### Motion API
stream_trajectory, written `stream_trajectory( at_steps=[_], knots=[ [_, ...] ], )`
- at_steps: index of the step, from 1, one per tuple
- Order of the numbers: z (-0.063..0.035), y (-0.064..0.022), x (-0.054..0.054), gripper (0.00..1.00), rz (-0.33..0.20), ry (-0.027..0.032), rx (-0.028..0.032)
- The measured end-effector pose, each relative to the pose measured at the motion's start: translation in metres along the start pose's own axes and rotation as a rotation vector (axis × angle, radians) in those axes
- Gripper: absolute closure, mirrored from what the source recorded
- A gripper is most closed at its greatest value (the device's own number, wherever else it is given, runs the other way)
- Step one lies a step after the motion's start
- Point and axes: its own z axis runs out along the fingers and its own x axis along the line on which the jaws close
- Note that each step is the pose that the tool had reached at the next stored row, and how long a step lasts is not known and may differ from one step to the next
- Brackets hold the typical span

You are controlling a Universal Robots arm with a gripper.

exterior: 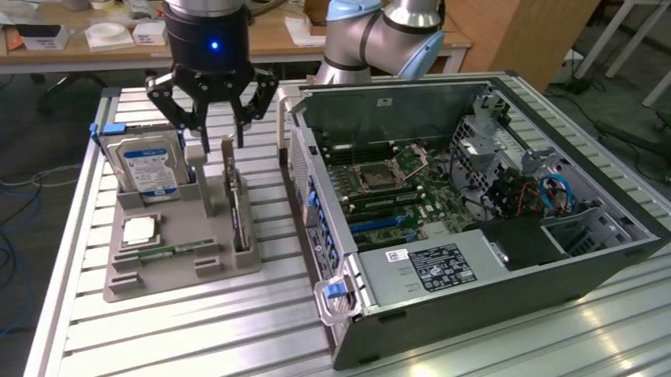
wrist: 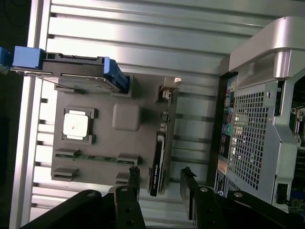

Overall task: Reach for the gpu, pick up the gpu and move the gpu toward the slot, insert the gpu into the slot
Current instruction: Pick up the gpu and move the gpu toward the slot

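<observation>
empty and spread wide, the gripper point(wrist: 161, 171) hung over the gpu point(exterior: 240, 218) above a slatted metal table point(exterior: 157, 334), wooden desk point(exterior: 275, 41) behind.

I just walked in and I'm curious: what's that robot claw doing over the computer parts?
The robot arm's gripper hangs open just above the gpu, a thin dark card standing on its edge in a grey tray. It has not grabbed the card yet. A hard drive and a CPU chip sit in the same tray. Next to it, the open computer case shows its green motherboard.
</observation>
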Motion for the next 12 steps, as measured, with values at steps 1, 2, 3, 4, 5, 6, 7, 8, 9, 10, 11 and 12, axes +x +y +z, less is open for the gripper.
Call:
stream_trajectory(
  at_steps=[1, 2, 3, 4, 5, 6, 7, 8, 9, 10, 11, 12],
  knots=[
    [0.0017, -0.0010, 0.000, 0.53, 0.000, -0.0002, 0.0000],
    [0.0032, -0.0020, 0.000, 0.53, 0.000, -0.0003, 0.0000],
    [0.0047, -0.0030, 0.000, 0.53, 0.000, -0.0004, 0.0001],
    [0.0064, -0.0043, 0.000, 0.53, 0.000, -0.0004, 0.0001],
    [0.0080, -0.0058, 0.000, 0.53, 0.000, -0.0002, 0.0002],
    [0.0099, -0.0078, 0.001, 0.53, 0.000, -0.0004, 0.0002],
    [0.0116, -0.0097, 0.001, 0.53, 0.000, -0.0005, 0.0001],
    [0.0133, -0.0118, 0.001, 0.53, 0.000, -0.0006, 0.0001],
    [0.0149, -0.0137, 0.001, 0.53, 0.000, -0.0011, 0.0001],
    [0.0164, -0.0154, 0.001, 0.53, 0.000, -0.0019, 0.0002],
    [0.0180, -0.0164, 0.001, 0.53, 0.003, -0.0036, 0.0001],
    [0.0194, -0.0169, 0.001, 0.53, 0.010, -0.0048, 0.0000]
  ],
)
